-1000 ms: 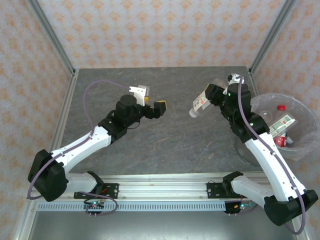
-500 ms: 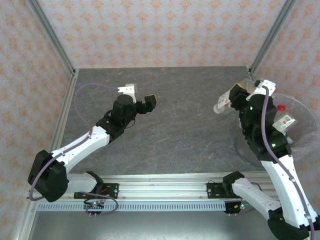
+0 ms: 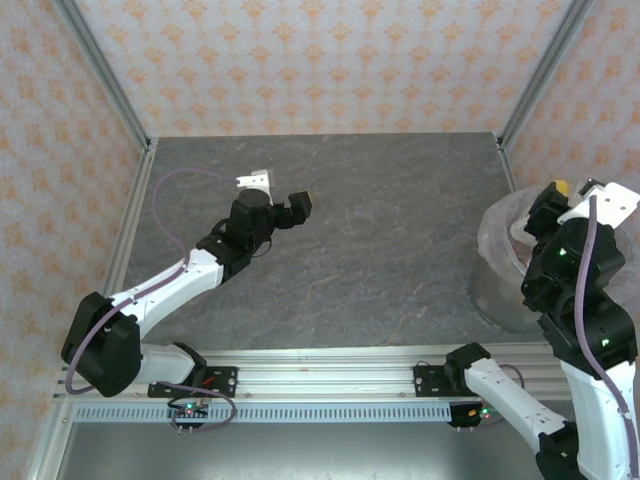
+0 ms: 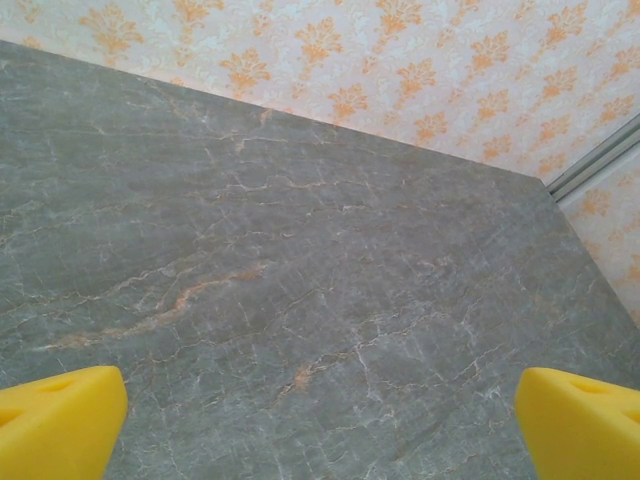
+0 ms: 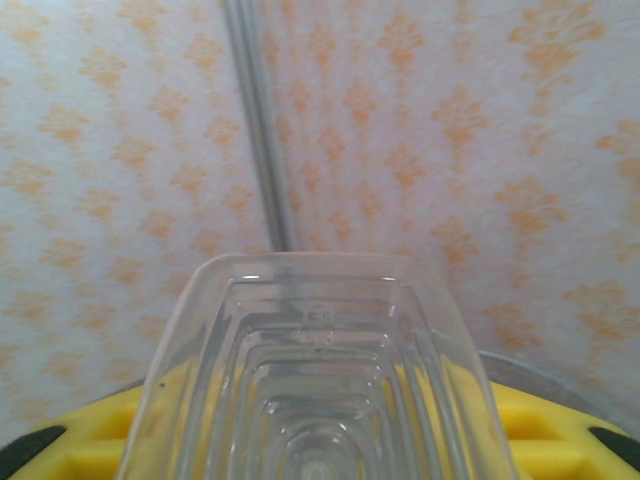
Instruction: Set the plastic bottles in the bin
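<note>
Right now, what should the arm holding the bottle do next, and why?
Probably open the right gripper and let go. It is clamped on a clear bottle, and the top view shows that gripper above the bin, so the bottle should drop in.

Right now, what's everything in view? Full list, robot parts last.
bottle: one, clear, held base-on to the right wrist camera
bin: one, clear bag lining, right edge of the table
table: one, grey marbled
walls: orange-patterned paper, on three sides
frame posts: two, silver, at the back corners
rail: one, silver, near edge
left arm: white and black, reaching over the left part of the table
right arm: white and black, reaching over the bin
left gripper: yellow fingers, open, nothing between them
right gripper: yellow fingers, shut on the bottle
</note>
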You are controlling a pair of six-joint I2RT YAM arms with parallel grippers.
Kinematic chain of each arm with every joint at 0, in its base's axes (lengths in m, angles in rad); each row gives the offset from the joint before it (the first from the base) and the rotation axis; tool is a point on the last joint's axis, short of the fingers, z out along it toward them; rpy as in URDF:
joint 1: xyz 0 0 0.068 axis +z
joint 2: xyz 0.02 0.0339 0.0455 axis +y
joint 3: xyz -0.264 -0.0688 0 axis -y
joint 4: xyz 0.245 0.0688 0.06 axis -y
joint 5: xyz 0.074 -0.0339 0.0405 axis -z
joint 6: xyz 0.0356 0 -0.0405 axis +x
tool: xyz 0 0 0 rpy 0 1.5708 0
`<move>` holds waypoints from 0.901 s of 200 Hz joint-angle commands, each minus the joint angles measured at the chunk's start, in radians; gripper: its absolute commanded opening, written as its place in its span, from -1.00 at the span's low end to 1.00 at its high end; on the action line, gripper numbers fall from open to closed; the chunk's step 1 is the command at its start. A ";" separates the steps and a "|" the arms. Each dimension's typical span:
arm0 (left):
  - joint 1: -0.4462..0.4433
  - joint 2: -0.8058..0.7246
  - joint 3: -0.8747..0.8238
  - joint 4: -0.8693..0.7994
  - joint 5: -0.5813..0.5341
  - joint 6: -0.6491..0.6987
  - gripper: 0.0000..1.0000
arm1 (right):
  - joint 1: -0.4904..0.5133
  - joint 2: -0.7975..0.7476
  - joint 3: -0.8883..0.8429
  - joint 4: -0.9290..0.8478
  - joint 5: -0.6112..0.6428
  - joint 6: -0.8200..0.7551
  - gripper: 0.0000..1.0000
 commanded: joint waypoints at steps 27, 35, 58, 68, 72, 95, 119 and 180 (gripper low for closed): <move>0.013 -0.001 0.015 -0.031 -0.015 -0.019 1.00 | -0.019 0.013 -0.042 -0.019 0.202 -0.120 -1.00; 0.013 -0.003 0.012 -0.033 -0.015 -0.019 1.00 | -0.032 0.021 -0.046 -0.024 0.199 -0.116 -1.00; 0.015 -0.009 -0.001 -0.029 -0.017 -0.028 1.00 | -0.157 0.063 -0.045 -0.075 0.049 -0.052 -1.00; 0.015 -0.009 -0.005 -0.028 -0.016 -0.030 1.00 | -0.260 0.095 -0.039 -0.108 -0.085 -0.005 -1.00; 0.014 -0.009 -0.006 -0.028 -0.016 -0.030 1.00 | -0.315 0.108 -0.037 -0.119 -0.147 0.016 -1.00; 0.016 -0.009 -0.005 -0.038 -0.012 -0.030 1.00 | -0.536 0.166 -0.033 -0.142 -0.439 0.102 -1.00; 0.018 -0.024 -0.017 -0.045 -0.026 -0.024 1.00 | -0.613 0.192 -0.034 -0.176 -0.528 0.149 -1.00; 0.027 0.024 0.027 -0.070 0.000 -0.015 1.00 | -0.629 0.204 -0.010 -0.385 -0.427 0.176 -0.93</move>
